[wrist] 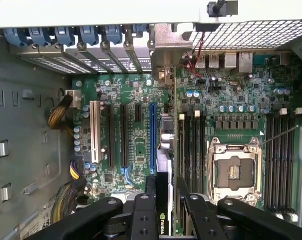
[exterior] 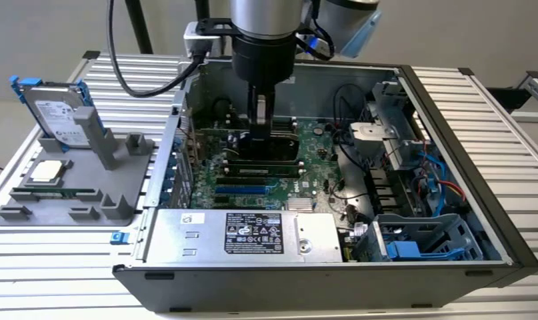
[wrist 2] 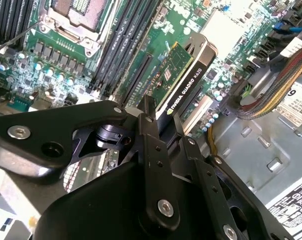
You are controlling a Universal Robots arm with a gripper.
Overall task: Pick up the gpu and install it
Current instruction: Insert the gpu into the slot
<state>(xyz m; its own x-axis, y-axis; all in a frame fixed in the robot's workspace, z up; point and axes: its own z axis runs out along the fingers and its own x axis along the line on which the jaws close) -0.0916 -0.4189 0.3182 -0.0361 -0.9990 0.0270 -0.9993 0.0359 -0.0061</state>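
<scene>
i've got the claw [wrist 2: 163,122] pinching the gpu [wrist 2: 183,75] by its top edge, card hanging on edge above the motherboard [wrist: 136,150], so its connector faces the expansion slots [wrist: 152,135].

Gpu [wrist 2: 183,80] edge-on between black fingers [wrist 2: 150,131], above the motherboard [wrist 2: 56,55].

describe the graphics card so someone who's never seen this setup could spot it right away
Look inside the open computer case, over the green motherboard. The gpu is the flat card held on edge in the gripper, green board one face, black shroud the other.
</scene>
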